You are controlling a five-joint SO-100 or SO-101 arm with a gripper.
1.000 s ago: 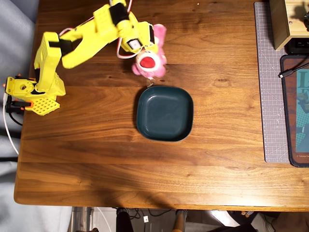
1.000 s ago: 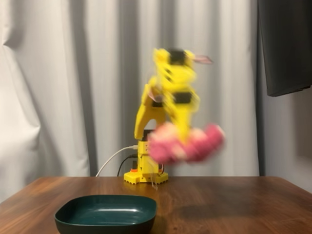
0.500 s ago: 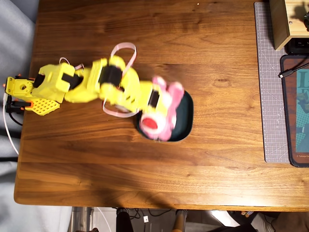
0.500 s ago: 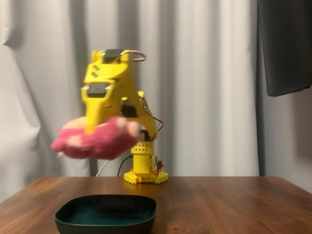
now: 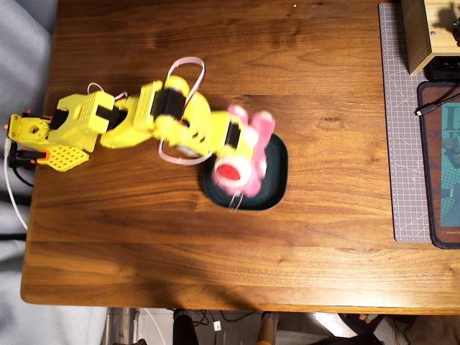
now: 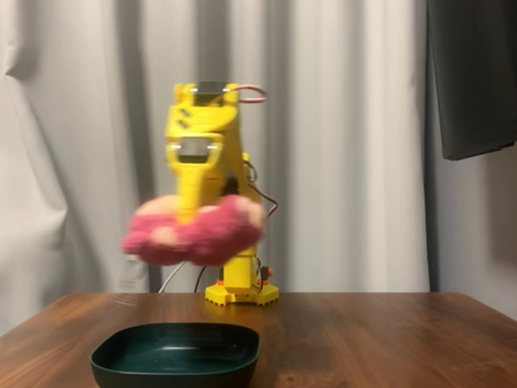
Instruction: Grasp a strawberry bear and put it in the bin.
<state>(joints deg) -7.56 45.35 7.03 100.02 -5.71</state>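
overhead view: yellow arm [image 5: 129,126] stretched rightward from base [image 5: 43,140] at table's left edge; tool [image 5: 241,147] clenched on bear [image 5: 244,154], held above bin [image 5: 277,176]; red muzzle [image 5: 229,172] turned up toward camera; pink limbs blurred, reaching over bin's upper right part; bin mostly covered by bear and tool, only right and lower rim visible; pink cable loop [image 5: 183,72] arching off arm's upper side; thin thread-like strand hanging at bear's lower edge, cannot tell what.

fixed view: bear [image 6: 194,234] gripped and lifted clear of table [image 6: 363,339], well above bin [image 6: 176,356], not touching it; bear smeared by blur, lying roughly horizontal under tool [image 6: 192,212]; fingertips buried in plush, gap between them not visible; bin on wooden table at lower left, nothing seen inside; arm [image 6: 203,137] upright behind bear, base [image 6: 241,291] on table's far edge; pale curtain [image 6: 81,145] behind; dark panel [image 6: 472,73] at upper right.

overhead, right edge: grey cutting mat [image 5: 402,122], wooden box [image 5: 424,32] at top corner, dark pad [image 5: 440,165] with cable [image 5: 431,108] across it; all well apart from bin.
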